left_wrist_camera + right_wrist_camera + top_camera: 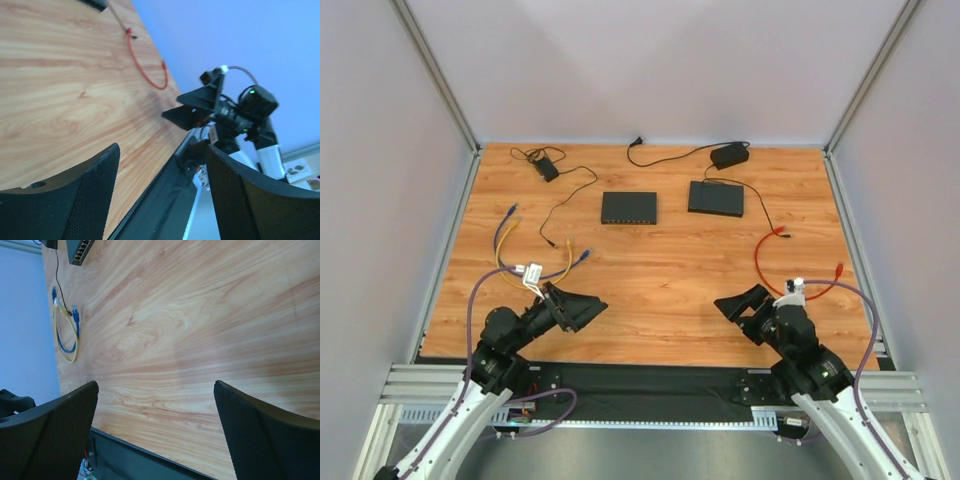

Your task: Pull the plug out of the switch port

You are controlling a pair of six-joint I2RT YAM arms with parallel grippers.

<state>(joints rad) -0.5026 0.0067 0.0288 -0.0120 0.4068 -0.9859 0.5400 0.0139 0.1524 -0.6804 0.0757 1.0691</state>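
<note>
Two black switches lie at the back of the table, the left switch (628,207) and the right switch (716,198). A thin black cable (762,208) runs by the right switch to the end of a red cable (790,272). The plug itself is too small to make out. The left switch's ports show in the right wrist view (80,250). My left gripper (582,308) (162,150) is open and empty, raised near the front edge. My right gripper (738,303) (156,385) is open and empty, also near the front. Both are far from the switches.
Black power adapters lie at the back left (547,168) and back right (730,155). Yellow and blue cables (520,255) (67,332) lie at the left. The red cable (145,75) loops at the right. Grey walls enclose the wooden table (660,290).
</note>
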